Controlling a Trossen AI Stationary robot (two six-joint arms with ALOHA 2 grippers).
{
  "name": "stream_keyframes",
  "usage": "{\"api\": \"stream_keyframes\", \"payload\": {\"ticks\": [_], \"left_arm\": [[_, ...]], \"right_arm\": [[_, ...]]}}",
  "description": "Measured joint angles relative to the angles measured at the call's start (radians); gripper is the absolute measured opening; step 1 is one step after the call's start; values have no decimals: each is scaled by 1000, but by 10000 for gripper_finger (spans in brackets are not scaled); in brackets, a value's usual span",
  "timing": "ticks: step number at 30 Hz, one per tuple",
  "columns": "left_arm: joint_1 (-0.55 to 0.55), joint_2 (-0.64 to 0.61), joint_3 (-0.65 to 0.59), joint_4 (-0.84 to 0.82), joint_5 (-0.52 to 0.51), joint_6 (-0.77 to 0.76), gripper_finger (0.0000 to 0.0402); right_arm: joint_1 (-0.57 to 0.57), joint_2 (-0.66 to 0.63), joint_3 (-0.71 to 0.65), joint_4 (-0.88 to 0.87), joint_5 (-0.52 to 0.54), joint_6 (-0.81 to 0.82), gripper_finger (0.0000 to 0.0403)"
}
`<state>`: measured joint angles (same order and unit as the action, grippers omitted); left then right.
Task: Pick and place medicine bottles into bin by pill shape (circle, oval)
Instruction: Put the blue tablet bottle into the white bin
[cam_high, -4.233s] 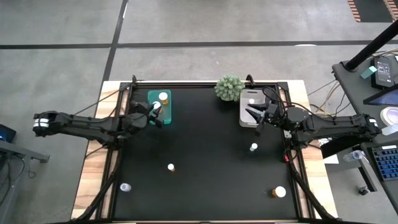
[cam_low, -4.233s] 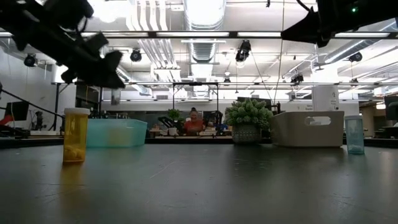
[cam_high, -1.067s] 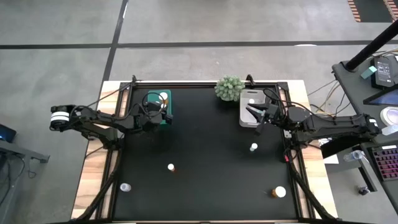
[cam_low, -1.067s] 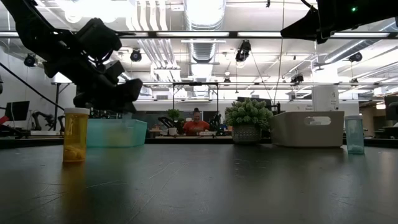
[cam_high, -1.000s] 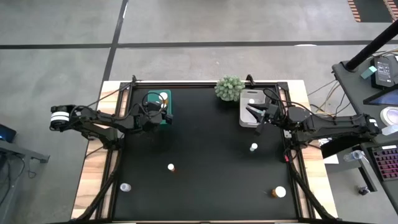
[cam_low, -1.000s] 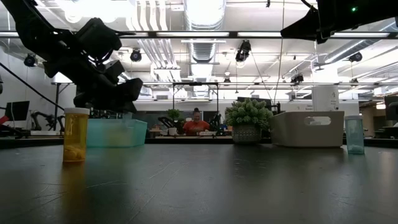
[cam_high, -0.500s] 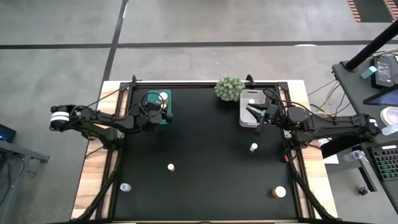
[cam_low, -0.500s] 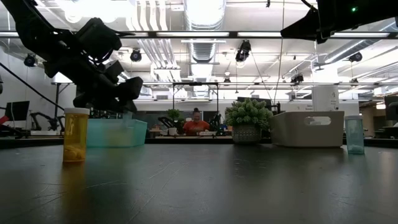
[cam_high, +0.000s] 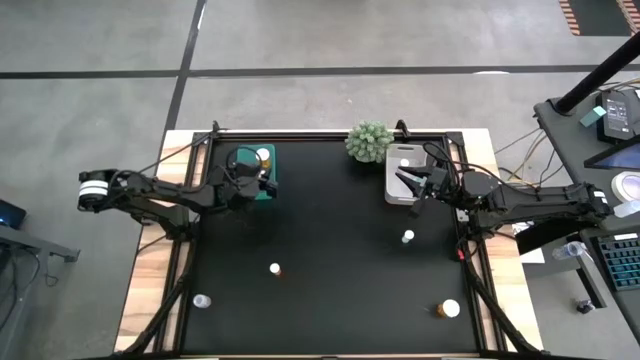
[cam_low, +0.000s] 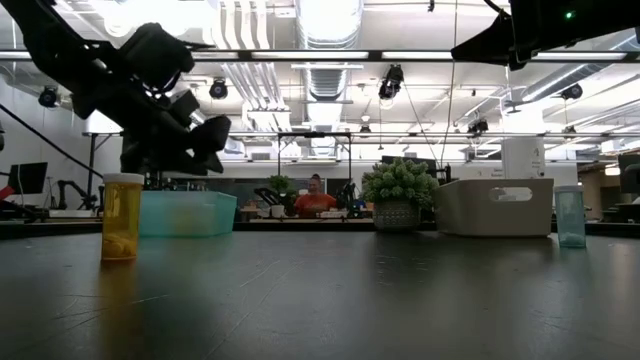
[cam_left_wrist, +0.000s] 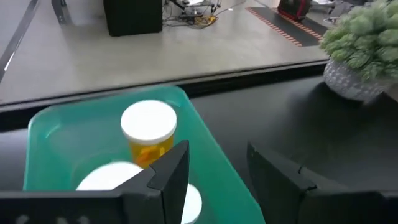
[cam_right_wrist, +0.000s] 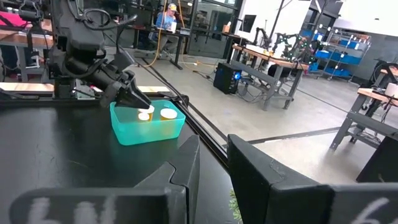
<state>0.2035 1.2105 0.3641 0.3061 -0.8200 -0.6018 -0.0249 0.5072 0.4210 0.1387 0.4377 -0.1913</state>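
You have a black table (cam_high: 330, 250) filling the middle of the high view, with two bins along its upper edge so each pill shape has its own drop spot: a teal bin (cam_high: 262, 170) at upper left and a grey bin (cam_high: 403, 175) at upper right, beside a green plant ball (cam_high: 369, 141).

Your left gripper (cam_high: 250, 183) hovers over the teal bin, jaws spread and holding nothing, which suggests a drop just made. Your right gripper (cam_high: 412, 185) waits above the grey bin, jaws also parted and empty.

Amber medicine bottles (cam_left_wrist: 148, 132) stand inside the teal bin. Others are scattered loose: one at centre (cam_high: 274, 268), one right of centre (cam_high: 407, 237), one lower left (cam_high: 201, 300), one lower right (cam_high: 448, 309).
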Motion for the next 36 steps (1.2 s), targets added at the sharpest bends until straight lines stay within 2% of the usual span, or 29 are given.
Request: {"api": "stream_keyframes", "payload": {"ticks": [10, 17, 22, 26, 36], "left_arm": [[-8, -195, 24, 11, 9, 203, 147], [-69, -320, 26, 98, 155, 321, 147], [-129, -330, 25, 133, 268, 327, 147], [-180, -309, 25, 140, 314, 326, 147], [-260, -247, 25, 161, 321, 322, 147]], "right_arm": [[0, 0, 0, 0, 0, 0, 73], [0, 0, 0, 1, 0, 0, 73], [0, 0, 0, 2, 0, 0, 73], [0, 0, 0, 2, 0, 15, 73], [0, 0, 0, 17, 0, 37, 73]]}}
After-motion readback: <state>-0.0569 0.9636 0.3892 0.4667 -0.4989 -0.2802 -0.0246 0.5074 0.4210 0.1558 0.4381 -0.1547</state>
